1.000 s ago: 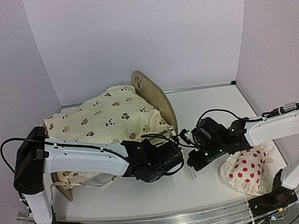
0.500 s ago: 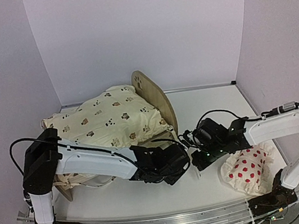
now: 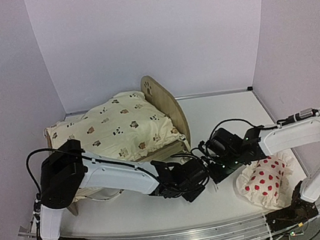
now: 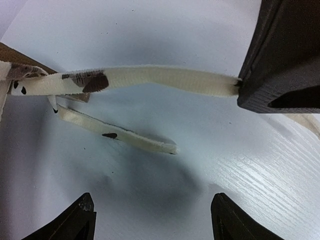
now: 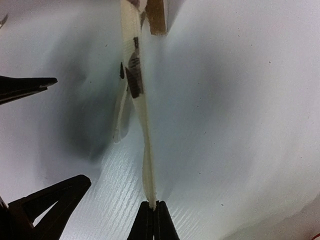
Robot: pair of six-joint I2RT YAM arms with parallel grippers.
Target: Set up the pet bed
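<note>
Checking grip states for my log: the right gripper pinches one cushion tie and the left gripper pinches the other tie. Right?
No. The left gripper is open and holds nothing; the other tie lies loose on the table under it, as the left wrist view shows. The right gripper does pinch one cushion tie.

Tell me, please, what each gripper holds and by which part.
The right gripper pinches the cushion's tie strap partway along; the left gripper holds nothing.
</note>
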